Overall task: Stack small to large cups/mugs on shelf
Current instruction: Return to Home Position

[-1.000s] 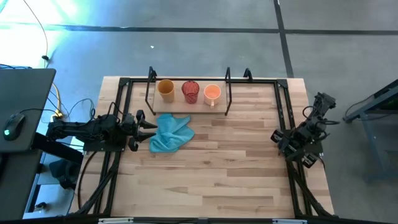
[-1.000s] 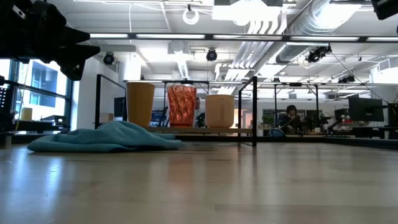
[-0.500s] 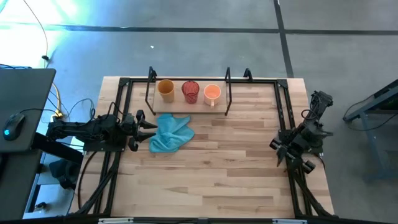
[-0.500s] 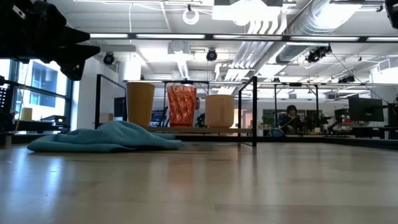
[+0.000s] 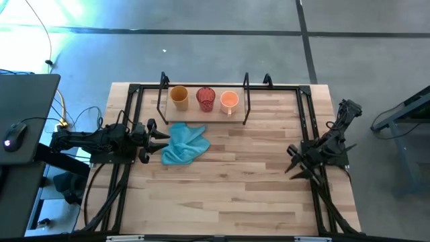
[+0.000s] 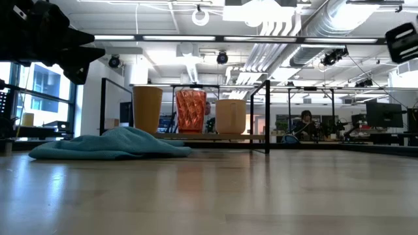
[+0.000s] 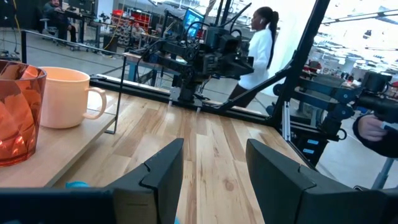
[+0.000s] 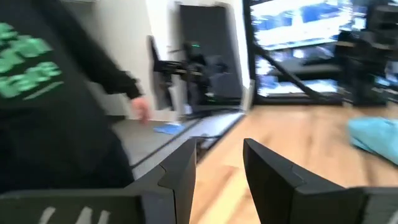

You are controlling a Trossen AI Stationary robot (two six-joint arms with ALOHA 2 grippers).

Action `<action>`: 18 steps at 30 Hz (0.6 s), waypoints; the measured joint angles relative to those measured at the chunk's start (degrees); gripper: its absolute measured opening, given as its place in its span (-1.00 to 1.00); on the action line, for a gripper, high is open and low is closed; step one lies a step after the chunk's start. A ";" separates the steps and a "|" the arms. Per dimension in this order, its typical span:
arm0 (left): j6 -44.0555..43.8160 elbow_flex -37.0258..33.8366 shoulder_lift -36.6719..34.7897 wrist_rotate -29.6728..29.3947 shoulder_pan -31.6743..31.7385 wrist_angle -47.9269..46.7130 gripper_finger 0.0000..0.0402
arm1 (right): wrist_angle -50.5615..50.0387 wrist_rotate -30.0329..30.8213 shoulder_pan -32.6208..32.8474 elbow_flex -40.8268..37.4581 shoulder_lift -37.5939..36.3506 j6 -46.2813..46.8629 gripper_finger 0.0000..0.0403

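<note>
Three cups stand in a row on the low pale wooden shelf (image 5: 246, 101) at the table's far edge. They are the mustard-yellow cup (image 5: 179, 96) (image 6: 147, 109), the red ribbed cup (image 5: 205, 99) (image 7: 15, 115) and the light orange mug (image 5: 229, 101) (image 7: 62, 96) with its pale handle. My left gripper (image 5: 161, 138) (image 7: 214, 168) is open at the table's left side, level, beside the blue cloth. My right gripper (image 5: 293, 168) (image 8: 219, 168) is open near the right edge, above the table and far from the cups.
A crumpled light blue cloth (image 5: 183, 144) (image 6: 111, 143) lies in front of the shelf, next to my left gripper. Black arm-mount frames (image 5: 308, 114) run along both sides of the table. Bare wood fills the middle and near part. A person in a dark shirt (image 8: 43, 106) stands beyond the table.
My right gripper has swung out from its folded pose at the right edge. It has turned toward the table's left and near side and reached a little over the table. The left arm, the cups and the cloth have kept still.
</note>
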 joint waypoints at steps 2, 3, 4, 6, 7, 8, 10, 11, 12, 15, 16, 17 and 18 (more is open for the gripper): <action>0.02 0.00 0.00 0.00 0.00 0.00 -0.19 | -0.63 1.71 -1.35 0.00 0.00 1.16 -0.38; 0.01 0.00 0.00 0.00 -0.01 0.00 -0.19 | -0.59 1.98 -2.15 0.00 0.00 1.29 -0.38; 0.01 0.00 0.00 0.00 -0.01 0.00 -0.19 | -0.59 1.98 -2.97 0.00 0.00 1.42 -0.38; 0.00 0.00 0.00 0.00 -0.02 0.00 -0.19 | -0.58 1.98 -4.57 0.00 0.00 1.43 -0.38; 0.02 0.00 0.00 0.00 -0.02 0.00 -0.19 | -0.59 1.98 -5.41 0.00 0.00 1.42 -0.38; 0.02 0.00 0.00 0.00 0.00 0.00 -0.19 | -0.59 1.97 -6.29 0.00 0.00 1.41 -0.38; 0.01 0.00 0.00 0.00 0.00 0.00 -0.19 | -0.57 1.76 -7.98 -0.02 0.00 1.17 -0.38; 0.01 0.00 0.00 0.00 -0.01 0.00 -0.19 | -0.59 1.23 -8.83 -0.02 0.00 1.12 -0.38; 0.02 0.00 0.00 0.00 0.00 0.00 -0.19 | -0.63 0.66 -9.72 -0.02 0.00 1.07 -0.38; 0.00 0.00 0.00 0.00 -0.02 0.00 -0.19 | -0.85 -1.38 -12.59 -0.02 0.00 1.03 -0.38; 0.02 0.00 0.00 0.00 -0.01 0.00 -0.19 | -0.96 -2.08 -13.61 -0.02 0.00 1.02 -0.38; 0.02 0.00 0.00 0.00 0.00 0.01 -0.19 | -1.08 -2.95 -14.64 -0.02 0.00 1.03 -0.38; 0.00 0.00 0.00 0.00 0.00 0.00 -0.19 | -1.19 -3.90 -15.76 -0.02 0.00 1.03 -0.38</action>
